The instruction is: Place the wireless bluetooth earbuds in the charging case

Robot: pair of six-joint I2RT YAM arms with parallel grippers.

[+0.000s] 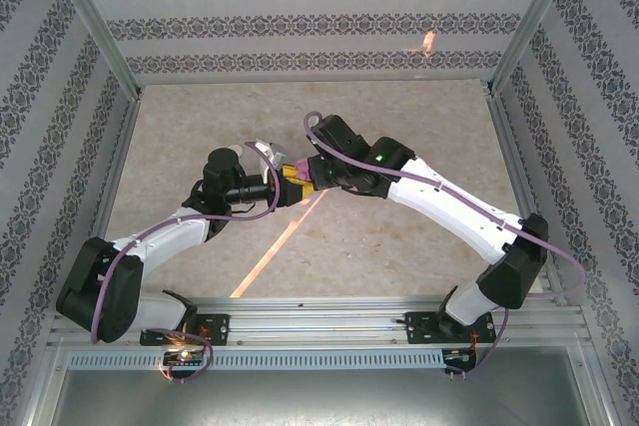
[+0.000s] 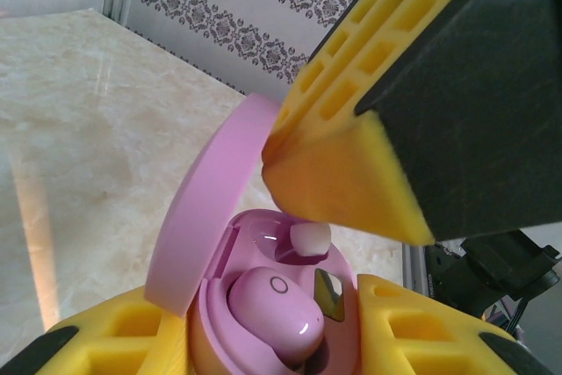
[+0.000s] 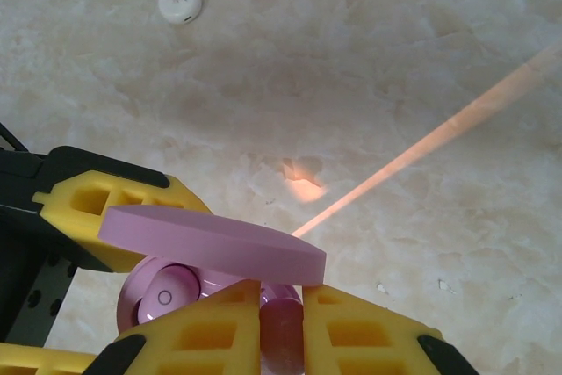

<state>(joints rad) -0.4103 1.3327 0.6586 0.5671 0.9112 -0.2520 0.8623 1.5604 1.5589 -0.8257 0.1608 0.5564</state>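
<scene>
The lilac-pink charging case [image 2: 211, 217] stands open, its lid tipped up to the left, and my left gripper [image 2: 272, 344] is shut on its base between yellow fingers [image 2: 421, 335]. One earbud [image 2: 268, 309] lies seated in the near socket. A second earbud [image 3: 283, 331] is pinched in my right gripper [image 3: 283, 305], whose yellow pads [image 2: 342, 182] come down from above. Its whitish tip [image 2: 309, 239] sits at the mouth of the far socket. In the top view both grippers meet mid-table, left gripper [image 1: 278, 182], right gripper [image 1: 306, 173], with the case [image 1: 298, 165] between them.
A flat white round disc [image 3: 180, 1] lies on the marble table [image 3: 421, 59] beyond the case. An orange streak of light [image 1: 275, 251] crosses the tabletop. Patterned walls and metal frame posts [image 1: 95, 27] enclose the workspace.
</scene>
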